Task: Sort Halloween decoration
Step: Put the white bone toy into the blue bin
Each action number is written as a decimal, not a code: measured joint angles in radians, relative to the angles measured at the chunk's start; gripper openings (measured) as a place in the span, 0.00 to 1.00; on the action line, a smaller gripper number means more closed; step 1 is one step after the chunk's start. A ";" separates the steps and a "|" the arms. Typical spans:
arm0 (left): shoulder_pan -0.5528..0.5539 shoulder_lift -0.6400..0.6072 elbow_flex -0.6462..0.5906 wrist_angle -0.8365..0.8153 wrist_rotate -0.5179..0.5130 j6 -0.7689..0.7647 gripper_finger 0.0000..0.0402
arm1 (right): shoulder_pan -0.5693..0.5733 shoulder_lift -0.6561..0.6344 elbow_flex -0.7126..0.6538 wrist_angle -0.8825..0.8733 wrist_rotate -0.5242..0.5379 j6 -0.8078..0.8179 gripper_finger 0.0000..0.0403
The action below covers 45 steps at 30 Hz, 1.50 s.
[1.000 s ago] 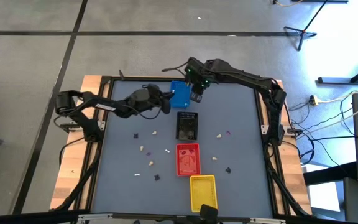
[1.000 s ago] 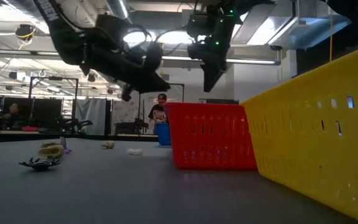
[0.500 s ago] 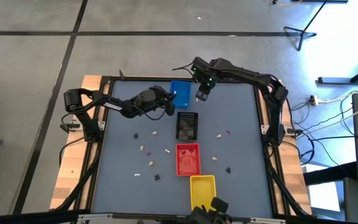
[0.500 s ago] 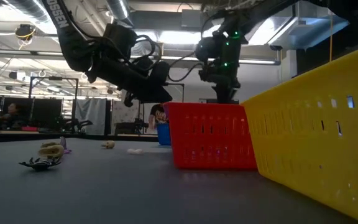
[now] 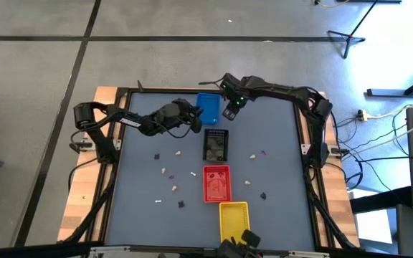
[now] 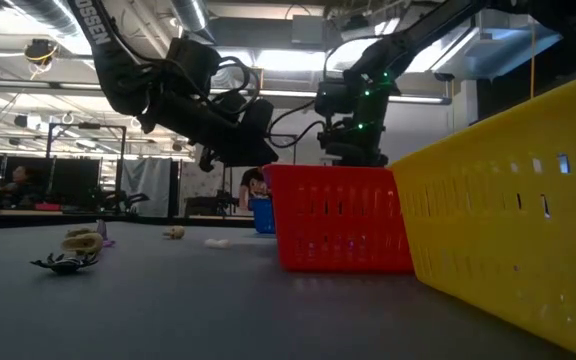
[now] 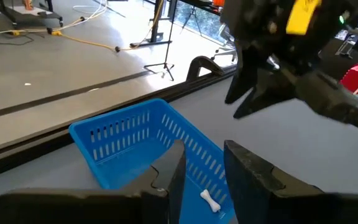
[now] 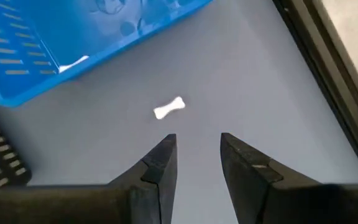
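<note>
Two grippers, both over the upper middle of the high view. Left gripper (image 5: 193, 118) sits at the lower left edge of the blue slotted plastic tray (image 5: 208, 107); fingers parted by a narrow gap, holding nothing. Its wrist view shows a small white bone-shaped piece (image 7: 211, 200) lying inside that tray. Right gripper (image 5: 229, 113) hangs just right of the blue tray, fingers slightly apart and empty, above a second white bone-shaped piece (image 8: 168, 107) on the grey table surface (image 5: 278, 143) beside the tray.

Trays run in a column down the middle of the high view: blue, then black slotted tray (image 5: 216, 145), red slotted tray (image 5: 216, 183), yellow slotted tray (image 5: 234, 219).

Remaining Halloween decoration pieces (image 5: 169, 173) are scattered on the table left and right of the black and red trays, some cream, some dark.
</note>
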 joint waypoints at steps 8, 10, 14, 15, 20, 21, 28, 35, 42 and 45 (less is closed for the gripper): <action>0.000 0.000 0.000 0.000 0.000 -0.001 0.26 | 0.026 0.000 -0.051 0.097 -0.017 0.157 0.30; 0.000 0.000 0.000 0.000 0.000 -0.001 0.26 | 0.029 0.000 -0.060 0.101 -0.016 0.190 0.30; 0.000 0.000 0.000 0.000 0.000 -0.001 0.26 | 0.036 0.000 -0.087 0.134 -0.013 0.270 0.30; 0.000 0.000 0.000 0.000 0.000 -0.001 0.26 | 0.039 0.000 -0.095 0.144 -0.010 0.292 0.30; 0.000 0.000 0.000 0.000 0.000 -0.001 0.26 | 0.044 0.000 -0.136 0.218 0.010 0.392 0.30; 0.000 0.000 0.000 0.000 0.000 -0.001 0.26 | 0.044 0.000 -0.144 0.237 0.013 0.412 0.30; 0.000 0.000 0.000 0.000 0.000 -0.001 0.26 | 0.044 0.001 -0.184 0.303 0.027 0.508 0.30; 0.000 0.000 0.000 0.000 0.000 -0.001 0.26 | 0.052 0.001 -0.227 0.315 0.053 0.569 0.30; 0.000 0.000 0.000 0.000 0.000 -0.001 0.26 | 0.084 0.001 -0.254 0.383 0.071 0.576 0.30; 0.000 0.000 0.000 0.000 0.000 -0.001 0.26 | 0.093 0.001 -0.254 0.423 0.077 0.578 0.30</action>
